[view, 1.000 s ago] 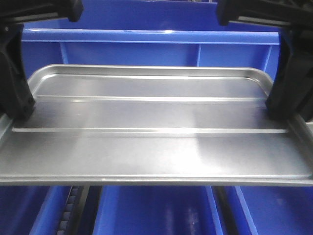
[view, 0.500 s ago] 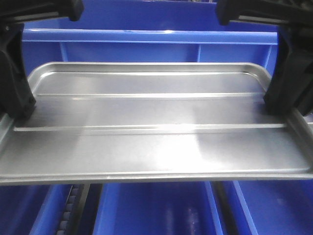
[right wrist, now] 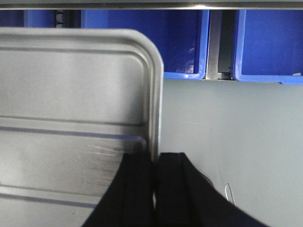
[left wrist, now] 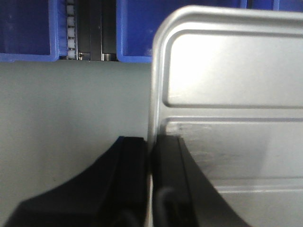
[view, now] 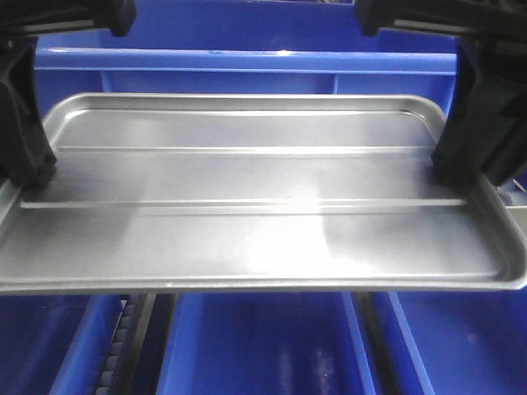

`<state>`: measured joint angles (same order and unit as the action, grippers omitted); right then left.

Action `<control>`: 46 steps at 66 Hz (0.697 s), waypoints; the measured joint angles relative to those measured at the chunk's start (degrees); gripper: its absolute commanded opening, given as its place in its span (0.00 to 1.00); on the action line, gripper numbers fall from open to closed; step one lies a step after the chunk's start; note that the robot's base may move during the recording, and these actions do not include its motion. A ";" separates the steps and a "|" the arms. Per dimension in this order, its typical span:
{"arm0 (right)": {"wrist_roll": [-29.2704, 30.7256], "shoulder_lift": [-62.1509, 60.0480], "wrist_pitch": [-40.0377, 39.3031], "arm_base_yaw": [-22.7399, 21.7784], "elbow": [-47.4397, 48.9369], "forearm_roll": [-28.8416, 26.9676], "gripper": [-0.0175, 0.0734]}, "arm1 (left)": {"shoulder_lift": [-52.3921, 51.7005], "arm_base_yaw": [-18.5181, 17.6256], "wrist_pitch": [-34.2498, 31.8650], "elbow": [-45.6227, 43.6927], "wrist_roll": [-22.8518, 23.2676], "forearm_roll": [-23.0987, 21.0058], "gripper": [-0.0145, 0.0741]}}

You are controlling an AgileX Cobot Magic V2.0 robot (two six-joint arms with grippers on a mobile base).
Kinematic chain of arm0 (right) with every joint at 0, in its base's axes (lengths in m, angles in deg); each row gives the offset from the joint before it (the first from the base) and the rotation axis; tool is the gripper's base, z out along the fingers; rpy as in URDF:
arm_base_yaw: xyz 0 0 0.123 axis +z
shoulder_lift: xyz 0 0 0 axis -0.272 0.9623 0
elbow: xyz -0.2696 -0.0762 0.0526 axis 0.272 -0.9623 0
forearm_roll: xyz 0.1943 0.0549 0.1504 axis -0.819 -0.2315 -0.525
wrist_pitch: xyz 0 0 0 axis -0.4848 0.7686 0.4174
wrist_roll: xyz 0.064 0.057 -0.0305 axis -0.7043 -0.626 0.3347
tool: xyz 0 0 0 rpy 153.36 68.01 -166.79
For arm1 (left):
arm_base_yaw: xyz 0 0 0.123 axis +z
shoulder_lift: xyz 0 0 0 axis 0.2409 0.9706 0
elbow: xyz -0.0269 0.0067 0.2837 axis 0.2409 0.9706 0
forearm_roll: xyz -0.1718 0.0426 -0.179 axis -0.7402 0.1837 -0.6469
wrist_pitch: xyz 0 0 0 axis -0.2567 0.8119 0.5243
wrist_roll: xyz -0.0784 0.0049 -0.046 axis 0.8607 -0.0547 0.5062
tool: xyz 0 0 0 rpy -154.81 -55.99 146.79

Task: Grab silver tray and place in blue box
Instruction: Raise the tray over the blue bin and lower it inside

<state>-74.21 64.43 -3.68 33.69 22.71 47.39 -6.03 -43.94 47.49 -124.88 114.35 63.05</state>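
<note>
The large shallow rectangular silver metal tray (view: 247,239), with rounded corners and two long raised ribs across its recessed centre, hangs roughly level in the air. It fills the middle of the front view and is carried by its two short ends. The black left gripper (left wrist: 150,142) is pressed together on the tray's rim at 9 o'clock. In the left wrist view one finger lies outside the rim and the other inside on the sloped edge, with the thin metal pinched between them. The black right gripper (right wrist: 155,158) pinches the opposite rim at 3 o'clock in the same way, its two fingers clamped on the edge just below the tray's rounded corner. Beyond the tray, at 12 o'clock, stands the big bright-blue plastic box (view: 247,62), with a thick lipped rim and vertical ribs down the wall that faces the camera. Its rim reaches wider than the tray. The tray is on the near side of that wall, not inside the box, and whether its far edge touches the wall cannot be told. Below the tray, from 5 to 7 o'clock, are further blue plastic bins (view: 263,346), with a dark roller track (view: 123,346) between two of them at 7 o'clock. Both wrist views show a plain grey surface (left wrist: 71,118) under the tray's ends.
</note>
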 measured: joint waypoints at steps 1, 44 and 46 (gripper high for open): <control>0.00 0.00 0.01 0.00 0.11 0.00 0.25 | 0.00 0.00 0.16 -0.27 0.00 0.00 0.16; 28.53 9.97 3.28 -16.32 25.60 -13.22 0.25 | 6.61 16.06 3.94 -24.82 -27.12 -5.15 0.16; 29.38 11.03 3.54 -16.88 27.25 -13.22 0.25 | 7.90 17.45 3.94 -26.33 -28.83 -5.98 0.16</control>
<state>-44.84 75.46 -0.14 16.80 49.95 34.17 1.87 -26.48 51.43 -151.21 85.53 57.07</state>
